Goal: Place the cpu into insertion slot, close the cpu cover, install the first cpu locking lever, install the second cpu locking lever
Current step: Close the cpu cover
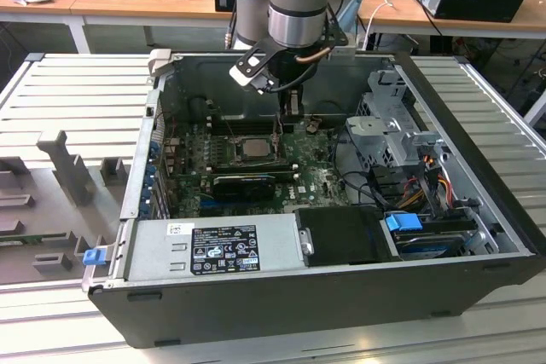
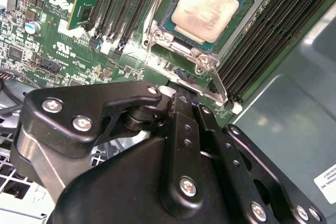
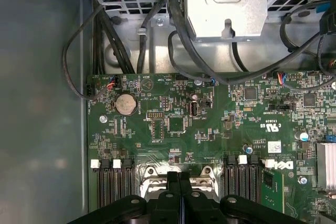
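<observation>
The cpu (image 2: 207, 4) lies flat in the insertion slot (image 2: 169, 22) on the green board, its pale metal face up; it also shows mid-case in the exterior view as the cpu (image 1: 252, 148). The silvery cpu cover (image 2: 159, 37) stands open. It stands along the socket edge closest to my gripper (image 3: 180, 178). The two black fingers are pressed together, right at that socket edge. I cannot tell whether they touch the cover. In the exterior view the gripper (image 1: 291, 111) hangs just behind the socket.
Long black ram slots (image 2: 265, 35) flank the socket on both sides. A metal drive cage (image 1: 392, 130) with cables stands at the exterior view's right, and a power supply (image 1: 213, 249) fills the case's front. The case wall (image 3: 37, 103) is close beside the board.
</observation>
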